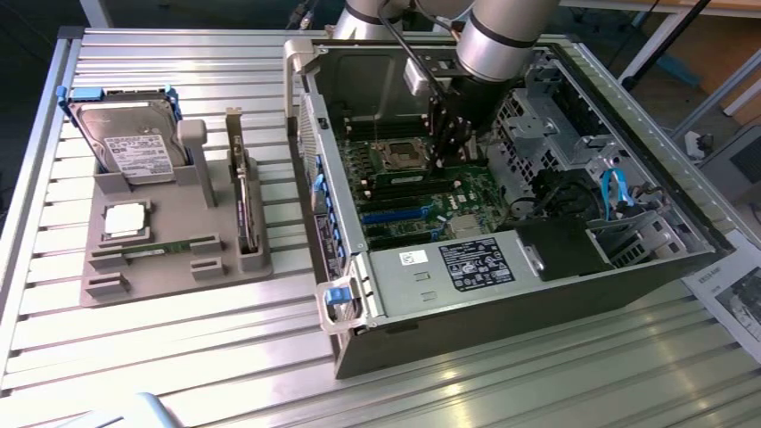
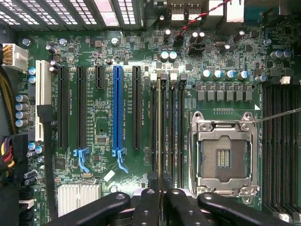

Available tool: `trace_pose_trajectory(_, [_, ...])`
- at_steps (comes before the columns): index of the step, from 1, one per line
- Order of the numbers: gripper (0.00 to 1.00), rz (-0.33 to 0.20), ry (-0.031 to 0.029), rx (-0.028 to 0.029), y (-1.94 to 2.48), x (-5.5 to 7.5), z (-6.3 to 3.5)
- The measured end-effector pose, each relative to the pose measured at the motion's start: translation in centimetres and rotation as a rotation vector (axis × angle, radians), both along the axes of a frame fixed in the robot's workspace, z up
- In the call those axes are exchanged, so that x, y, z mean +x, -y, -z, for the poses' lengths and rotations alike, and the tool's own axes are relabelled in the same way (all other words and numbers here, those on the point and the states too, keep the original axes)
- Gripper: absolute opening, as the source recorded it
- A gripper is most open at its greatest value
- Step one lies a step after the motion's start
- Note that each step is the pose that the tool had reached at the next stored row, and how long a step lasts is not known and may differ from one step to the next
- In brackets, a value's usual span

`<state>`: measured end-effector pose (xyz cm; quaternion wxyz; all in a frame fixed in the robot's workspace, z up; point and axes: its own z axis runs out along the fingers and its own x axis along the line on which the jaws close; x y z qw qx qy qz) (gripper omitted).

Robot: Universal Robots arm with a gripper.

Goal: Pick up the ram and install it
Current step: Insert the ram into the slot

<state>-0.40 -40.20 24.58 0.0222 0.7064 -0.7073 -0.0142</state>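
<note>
inside the open computer case (image 1: 535, 308), which takes up the middle and the three o'clock side of the exterior view, the arm reaches down from twelve o'clock and the gripper (image 1: 450, 147) hangs just over the motherboard (image 1: 416, 201), close beside the empty processor socket (image 1: 398, 153). from the wrist camera the gripper (image 2: 162, 193) is nearly closed, its dark fingers (image 2: 146, 207) pinched from both sides on the ram (image 2: 160, 132). the ram is seen edge-on as a thin pale line. it lies along one of the black memory slots, between the blue slot (image 2: 117, 108) and the processor socket (image 2: 225, 157), and parallel to both. whether its edge is seated in that slot or only lined up above it cannot be told.

over at nine o'clock in the exterior view, well apart from the case, a gray holder tray (image 1: 196, 209) sits on the slatted metal table (image 1: 178, 357). a hard drive (image 1: 131, 147) stands propped at the tray's twelve o'clock end, and an upright expansion card (image 1: 244, 214) runs along its three o'clock edge. a square silver processor chip (image 1: 125, 220) lies near the tray's nine o'clock edge, and at six o'clock from the chip lies another green stick (image 1: 160, 249), flat in its groove.
</note>
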Motion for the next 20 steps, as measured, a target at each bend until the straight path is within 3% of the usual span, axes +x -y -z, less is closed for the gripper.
trace_pose_trajectory(7, [0.12,0.001,-0.0001,-0.0001,0.41,0.04,0.15])
trace_pose_trajectory(20, [0.12,0.000,0.0000,-0.0002,0.43,-0.15,0.29])
